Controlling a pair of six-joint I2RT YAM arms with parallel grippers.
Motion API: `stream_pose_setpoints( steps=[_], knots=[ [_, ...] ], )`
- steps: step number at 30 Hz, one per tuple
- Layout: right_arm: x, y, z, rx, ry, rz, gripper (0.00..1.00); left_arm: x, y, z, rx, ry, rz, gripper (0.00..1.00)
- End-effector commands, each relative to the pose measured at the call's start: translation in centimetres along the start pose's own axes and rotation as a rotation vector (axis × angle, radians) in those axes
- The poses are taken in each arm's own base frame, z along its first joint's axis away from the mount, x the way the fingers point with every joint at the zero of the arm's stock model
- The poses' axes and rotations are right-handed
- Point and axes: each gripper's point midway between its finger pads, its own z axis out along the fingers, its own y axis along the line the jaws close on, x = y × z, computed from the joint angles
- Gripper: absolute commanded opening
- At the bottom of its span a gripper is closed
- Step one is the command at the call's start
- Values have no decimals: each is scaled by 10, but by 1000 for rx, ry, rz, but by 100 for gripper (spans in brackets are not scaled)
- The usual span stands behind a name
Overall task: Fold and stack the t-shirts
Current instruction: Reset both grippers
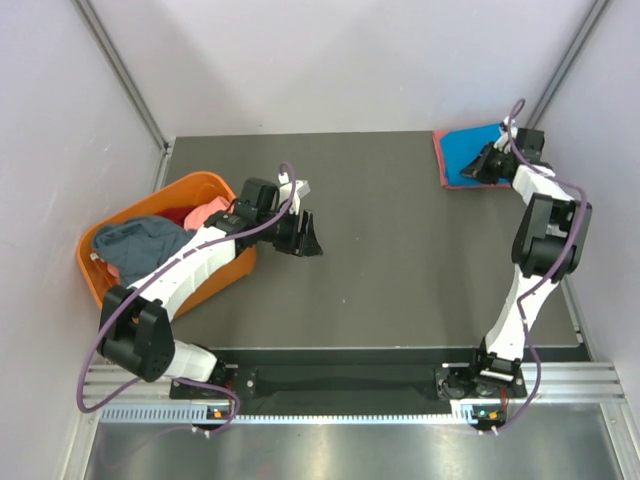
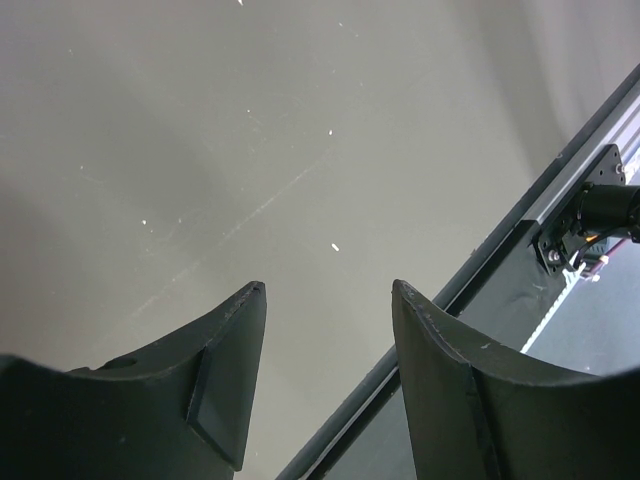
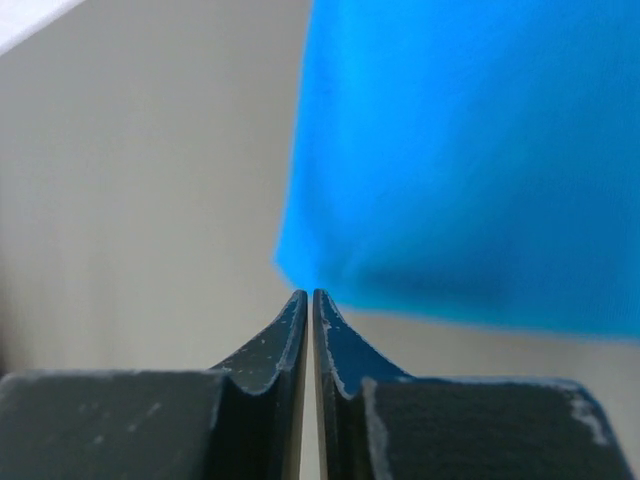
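Far left, the orange basket [image 1: 215, 183] sat at the left edge of the bench [image 1: 400, 260] with unfolded t-shirts piled in it: a grey-blue one [image 1: 140, 240] on top and a salmon-pink one [image 1: 208, 213] next to it. Just right of the basket, the left gripper [image 1: 305, 238] hung over bare bench with its jaws about half open and nothing between them; its wrist view showed only tabletop and the near rail. Over in the far right corner was the folded bright blue t-shirt [image 1: 462, 150], lying on a pink one whose edge [image 1: 441, 152] peeked out on the left. The right gripper [image 1: 480, 165] was pinched tight, tips right at the blue shirt's corner [image 3: 470, 150], and I couldn't see any cloth caught in it. My read: the blue one was done and stacked, so a fresh shirt was due. That would call for the left arm to swing back over the basket rim and grab the grey-blue one. There was loads of open room mid-bench for folding, but the stack sat close to the far and right edges, so not much slack there.
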Motion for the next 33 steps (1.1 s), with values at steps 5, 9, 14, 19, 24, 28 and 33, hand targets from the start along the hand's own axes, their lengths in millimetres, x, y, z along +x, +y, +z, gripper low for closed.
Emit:
stream_pose_setpoints(
  steps=[5, 9, 14, 19, 24, 28, 33],
  knots=[
    [-9, 93, -98, -24, -98, 6, 13, -56, -27, -33, -2, -205, 76, 58],
    [19, 157, -152, -1, -139, -121, 24, -81, -41, -57, -11, -324, 74, 59],
    [66, 214, -200, -39, -154, -217, 69, -103, -60, -94, -32, -432, 103, 83],
    [96, 243, -251, -131, -220, -211, 100, -106, -66, -118, -62, -479, 121, 90],
    [114, 237, -278, -137, -278, -163, 100, -102, -69, -143, -102, -549, 133, 91],
    [125, 211, -282, -26, -285, -124, 100, -98, -71, -154, -107, -578, 133, 93],
    [127, 198, -290, 41, -303, -129, 100, -94, -73, -153, -92, -581, 122, 98]
  ],
)
